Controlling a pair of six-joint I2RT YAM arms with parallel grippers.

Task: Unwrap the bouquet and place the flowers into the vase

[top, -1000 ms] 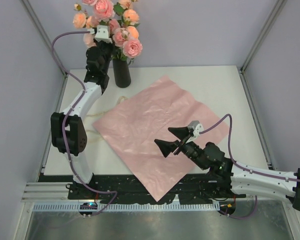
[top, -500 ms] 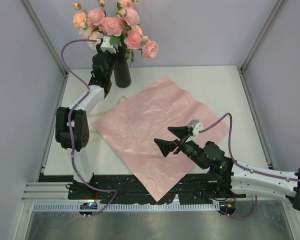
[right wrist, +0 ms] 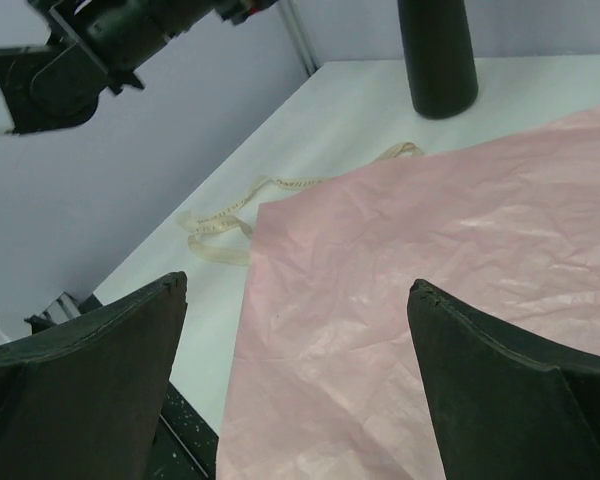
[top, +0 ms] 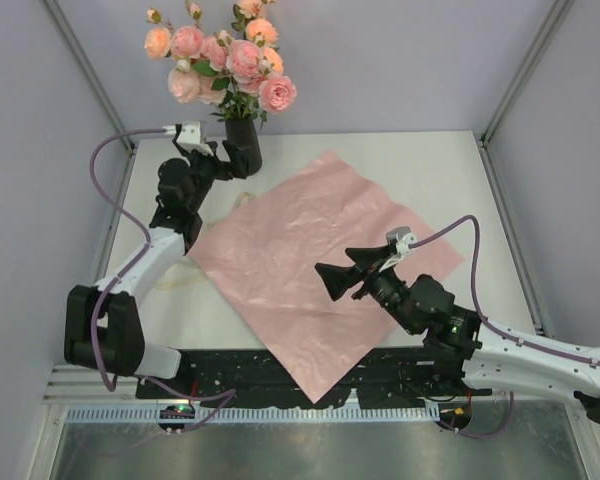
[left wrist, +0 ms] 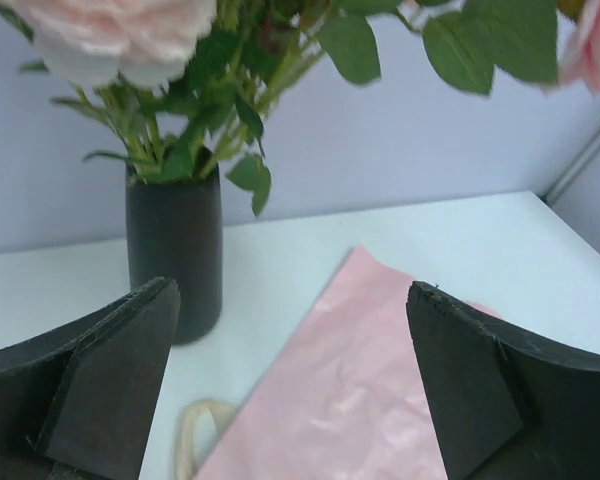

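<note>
Flowers (top: 225, 65) stand unaided in the vase (top: 243, 146) at the counter's (top: 430, 170) far left corner now that our left end effector (left wrist: 290, 295) has spread and backed off, so we judge placement done.

The flowers (top: 225, 65), peach-pink roses with green leaves, stand in the vase (top: 243, 145). Their thin green stems are gathered into its mouth and the blooms spread wide above it. The vase is a tall, narrow black cylinder. It stands upright at the far left of the table (top: 430, 170), just beyond an edge of the paper (top: 320, 260). That pink sheet lies open and flat, creased. The cream ribbon (right wrist: 220, 254) lies loose beside its left edge.
</note>
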